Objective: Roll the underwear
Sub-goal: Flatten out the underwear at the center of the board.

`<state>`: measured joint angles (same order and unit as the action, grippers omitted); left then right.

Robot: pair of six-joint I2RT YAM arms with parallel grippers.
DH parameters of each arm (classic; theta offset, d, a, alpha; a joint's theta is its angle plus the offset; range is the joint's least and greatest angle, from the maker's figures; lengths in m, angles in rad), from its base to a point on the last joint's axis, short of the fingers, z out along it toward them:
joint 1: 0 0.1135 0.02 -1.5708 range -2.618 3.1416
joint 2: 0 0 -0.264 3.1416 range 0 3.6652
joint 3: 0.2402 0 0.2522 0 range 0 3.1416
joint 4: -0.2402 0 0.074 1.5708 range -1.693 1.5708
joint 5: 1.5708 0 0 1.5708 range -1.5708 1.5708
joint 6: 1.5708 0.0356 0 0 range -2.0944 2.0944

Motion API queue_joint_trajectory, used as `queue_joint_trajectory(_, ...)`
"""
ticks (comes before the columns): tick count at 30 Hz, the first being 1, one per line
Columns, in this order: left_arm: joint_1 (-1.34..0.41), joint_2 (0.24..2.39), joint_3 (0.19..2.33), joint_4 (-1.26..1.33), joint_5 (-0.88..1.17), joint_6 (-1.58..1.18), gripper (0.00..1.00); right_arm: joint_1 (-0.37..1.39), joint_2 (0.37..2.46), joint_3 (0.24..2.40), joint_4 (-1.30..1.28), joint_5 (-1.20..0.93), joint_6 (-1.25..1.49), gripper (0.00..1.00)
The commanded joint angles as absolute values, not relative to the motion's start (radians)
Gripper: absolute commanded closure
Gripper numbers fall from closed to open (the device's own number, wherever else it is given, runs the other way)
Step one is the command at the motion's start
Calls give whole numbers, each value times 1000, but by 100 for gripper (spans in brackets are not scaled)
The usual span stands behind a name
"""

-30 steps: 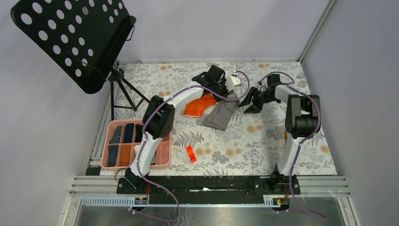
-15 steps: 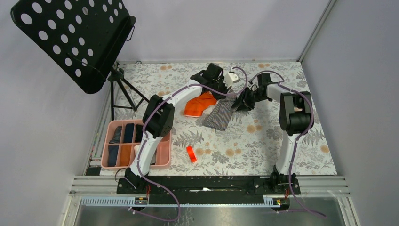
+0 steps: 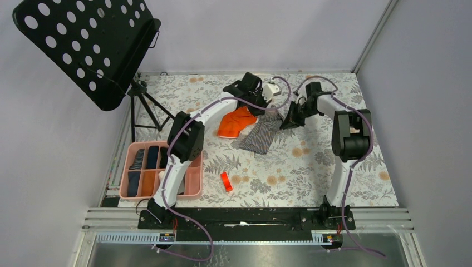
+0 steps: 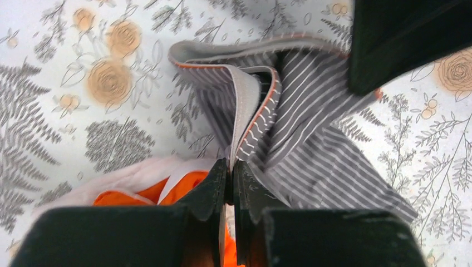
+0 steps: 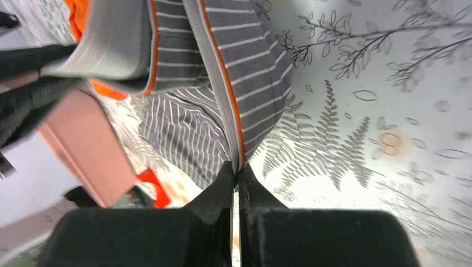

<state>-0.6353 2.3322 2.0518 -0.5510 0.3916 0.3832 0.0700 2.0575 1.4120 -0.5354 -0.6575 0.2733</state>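
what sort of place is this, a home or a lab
Most likely a lab test cell: plain grey walls box in a floral-covered table, and two robot arms are bolted to a metal rail.

Both arms are built alike. The left arm and the right arm have smooth white tube links joined by chunky black joint housings. A thin purple cable runs along each arm in loose loops, from base to wrist. The bases are black and bolted to a black rail at the bench's near edge. Each wrist ends in a black block, and a small white part shows on the left one. The left fingers and right fingers are matte black wedges tapering to narrow flat tips.
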Motion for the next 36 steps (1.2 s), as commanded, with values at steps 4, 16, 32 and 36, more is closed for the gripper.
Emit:
queue_joint_trajectory(4,-532,2063,2039,-653,441,423,100,12,1865,1632,-820,-504,-238,100)
queue_joint_trajectory(16,-550,1702,1835,-772,393,554,100,11,1580,1763,-1218,-576,-651,100)
queue_joint_trajectory(32,-648,1279,1512,-847,584,400,100,17,845,1381,-1304,-675,-864,100)
queue_joint_trajectory(36,-689,1235,1424,-827,566,287,100,17,800,1350,-1367,-723,-790,100)
